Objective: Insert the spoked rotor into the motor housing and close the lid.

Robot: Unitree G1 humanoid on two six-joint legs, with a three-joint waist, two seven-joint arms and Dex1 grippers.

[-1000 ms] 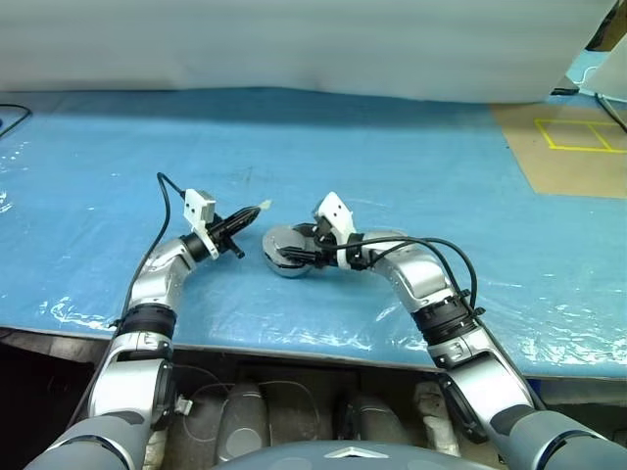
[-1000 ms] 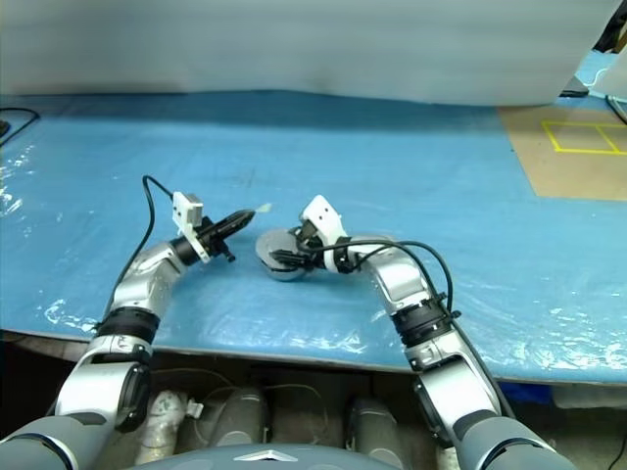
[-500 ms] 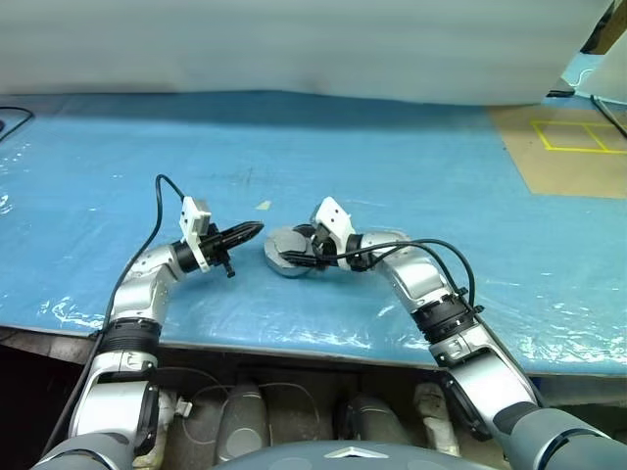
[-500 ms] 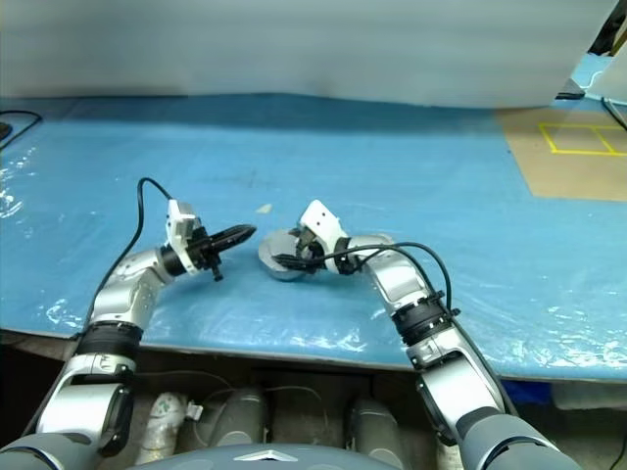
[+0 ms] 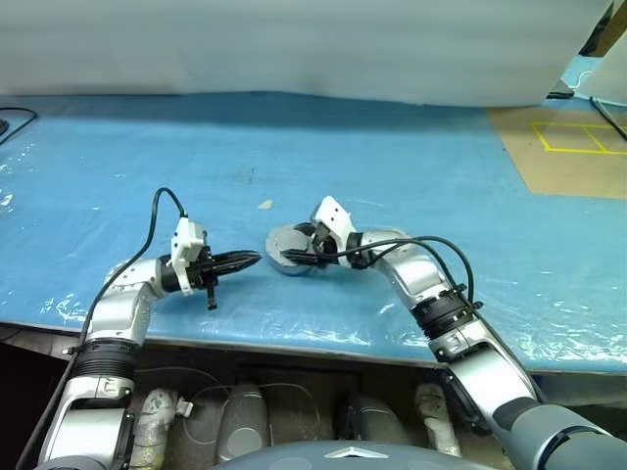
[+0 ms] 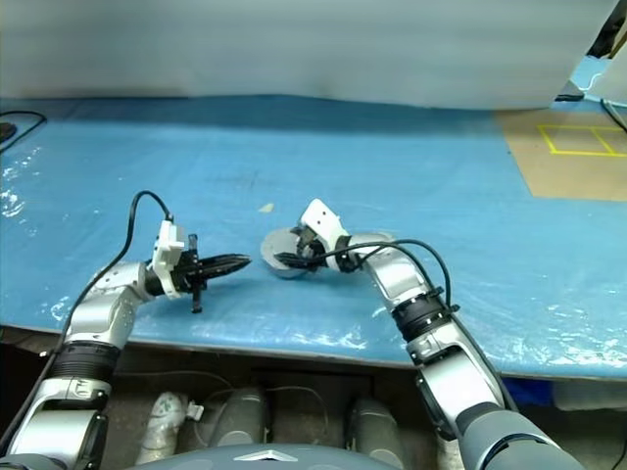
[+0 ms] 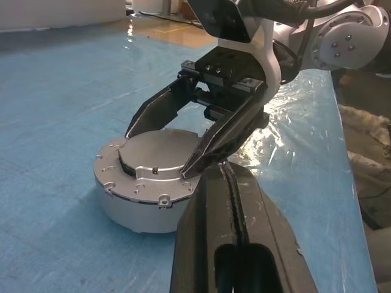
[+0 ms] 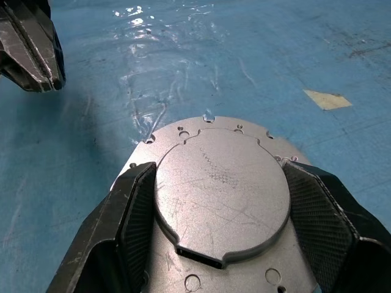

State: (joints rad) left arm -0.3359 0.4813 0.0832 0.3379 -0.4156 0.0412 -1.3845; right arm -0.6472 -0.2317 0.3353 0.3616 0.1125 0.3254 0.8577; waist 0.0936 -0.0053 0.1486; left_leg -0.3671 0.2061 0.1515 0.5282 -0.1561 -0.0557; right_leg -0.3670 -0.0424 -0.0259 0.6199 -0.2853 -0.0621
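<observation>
The motor housing (image 8: 214,207) is seen standing on the blue table cover (image 5: 411,157), near the front edge, with a flat silver lid (image 7: 160,157) seated on top, so that no windings are exposed. The spoked rotor cannot be made out, and it is judged to be already enclosed beneath the lid. The raised round part of the lid is flanked by the fingers of the right gripper (image 5: 290,258), which are spread wide with one on each side; whether the pads are pressed against it cannot be told. The left gripper (image 5: 247,260) is held level with its jaws shut on nothing, pointing toward the housing and just short of it. Since a second ago, the left arm has been drawn back toward the table edge and turned sideways, while the right has been kept in place. From this the closing is judged largely done, with only a final seating or release left.
</observation>
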